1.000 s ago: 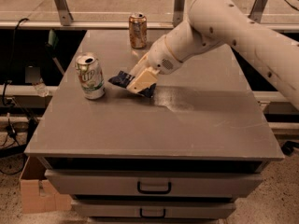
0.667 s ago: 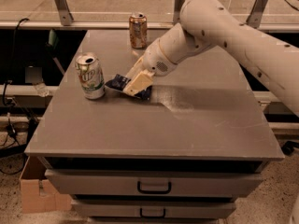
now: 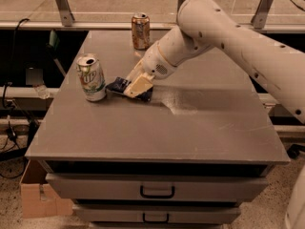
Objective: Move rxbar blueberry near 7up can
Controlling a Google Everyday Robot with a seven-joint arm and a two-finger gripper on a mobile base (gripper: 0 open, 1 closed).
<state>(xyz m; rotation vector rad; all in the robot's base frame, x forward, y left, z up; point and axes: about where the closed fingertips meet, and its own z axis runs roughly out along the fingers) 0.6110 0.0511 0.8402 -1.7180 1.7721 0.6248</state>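
The 7up can (image 3: 91,78), silver-white and green, stands upright on the left part of the grey table (image 3: 157,128). The rxbar blueberry (image 3: 119,85), a dark navy wrapper, is low at the table surface just right of the can, its left tip touching it. My gripper (image 3: 138,86) comes in from the upper right and its tan fingers are opening over the bar's right part, which they hide.
An orange-brown can (image 3: 140,31) stands at the back of the table, behind the gripper. My white arm (image 3: 228,37) spans the right back of the table. Two drawers (image 3: 157,191) sit below the front edge. A cardboard box (image 3: 38,194) is on the floor at left.
My gripper has carried the bar a little to the left, closer to the 7up can. The cans have not moved.
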